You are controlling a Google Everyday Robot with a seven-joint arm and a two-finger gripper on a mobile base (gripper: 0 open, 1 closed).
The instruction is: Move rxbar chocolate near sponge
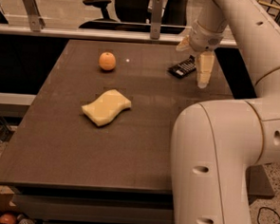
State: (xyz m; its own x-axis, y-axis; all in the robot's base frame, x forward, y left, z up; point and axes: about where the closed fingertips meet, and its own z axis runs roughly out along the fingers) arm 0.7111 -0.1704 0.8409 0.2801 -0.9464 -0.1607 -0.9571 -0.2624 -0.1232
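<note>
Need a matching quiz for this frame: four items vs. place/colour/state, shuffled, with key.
1 rxbar chocolate
2 sponge
3 orange fruit
4 gripper

A pale yellow, middle of the table
B round, far side, picture-left
C open, just above the far right of the table
D black, lying flat, far right

Pairs: 1-D, 2-A, 3-B, 4-C

We list one arm (pixel 223 152): glossy white rounded shells, small oval recesses, thin dark joint seams. Hand (pixel 191 65) over the surface's (pixel 128 151) far right, cream fingers (pixel 204 70) spread apart.
</note>
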